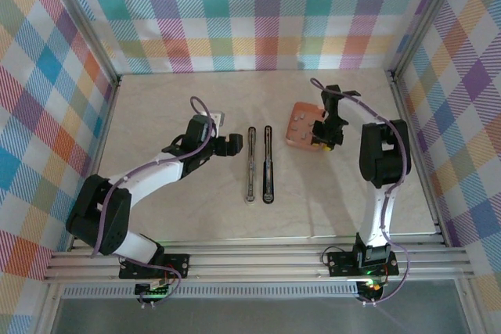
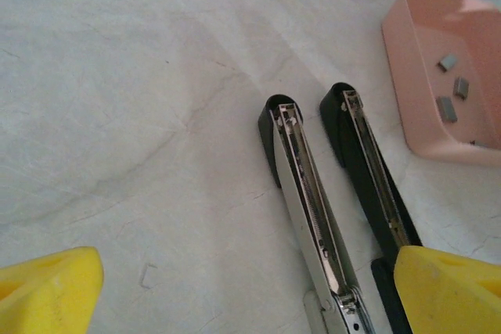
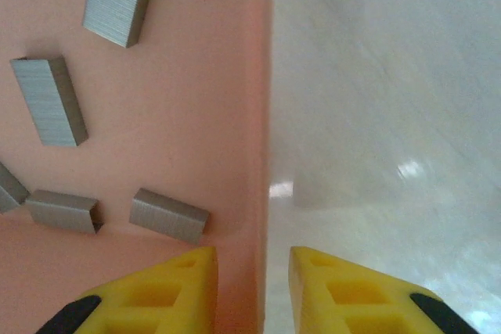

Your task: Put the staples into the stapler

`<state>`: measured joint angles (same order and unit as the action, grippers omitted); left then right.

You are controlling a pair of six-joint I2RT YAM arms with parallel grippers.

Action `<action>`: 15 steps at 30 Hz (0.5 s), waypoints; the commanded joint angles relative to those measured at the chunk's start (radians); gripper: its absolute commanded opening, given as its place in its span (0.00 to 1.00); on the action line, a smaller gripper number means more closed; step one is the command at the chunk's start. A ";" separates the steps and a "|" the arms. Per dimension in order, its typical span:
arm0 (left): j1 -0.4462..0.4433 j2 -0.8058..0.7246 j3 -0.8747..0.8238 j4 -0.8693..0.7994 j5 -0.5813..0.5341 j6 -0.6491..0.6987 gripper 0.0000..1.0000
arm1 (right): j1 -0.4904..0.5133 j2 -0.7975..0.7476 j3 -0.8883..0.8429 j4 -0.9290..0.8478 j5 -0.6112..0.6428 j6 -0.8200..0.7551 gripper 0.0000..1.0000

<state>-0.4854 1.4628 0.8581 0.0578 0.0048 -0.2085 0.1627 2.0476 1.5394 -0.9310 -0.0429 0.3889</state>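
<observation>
The staples are not picked up yet, so I judge this to be the fetching step. Two long metal staplers, one silver and one black, lie swung open and flat in the middle of the pale marbled table (image 1: pixel 156 209), side by side, their magazine channels (image 2: pixel 313 217) facing up. The small grey blocks of staples (image 3: pixel 168 215) lie loose in the shallow pink plastic tray (image 1: pixel 300 115), just to the right of the staplers. My yellow right fingers (image 3: pixel 352 291) stand astride the tray's right wall (image 3: pixel 262 154), one inside and one outside. The gap between them is narrow but wider than the wall, so I do not seem to pinch it, and they carry nothing. My yellow left fingers (image 2: pixel 446 287) are spread wide in the air to the left of the staplers and hold nothing. Next I think the right fingers must move inward over one block, line up across its short sides and close gently, since the blocks are small and could skid.
</observation>
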 commanded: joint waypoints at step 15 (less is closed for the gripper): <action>-0.022 -0.276 -0.169 -0.046 -0.029 -0.025 0.95 | -0.008 -0.409 -0.471 -0.097 0.128 -0.036 0.33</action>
<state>-0.4942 1.2240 0.7113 0.0402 -0.0059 -0.2203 0.1627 1.7096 1.0752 -0.9680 0.0422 0.3672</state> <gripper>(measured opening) 0.947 0.319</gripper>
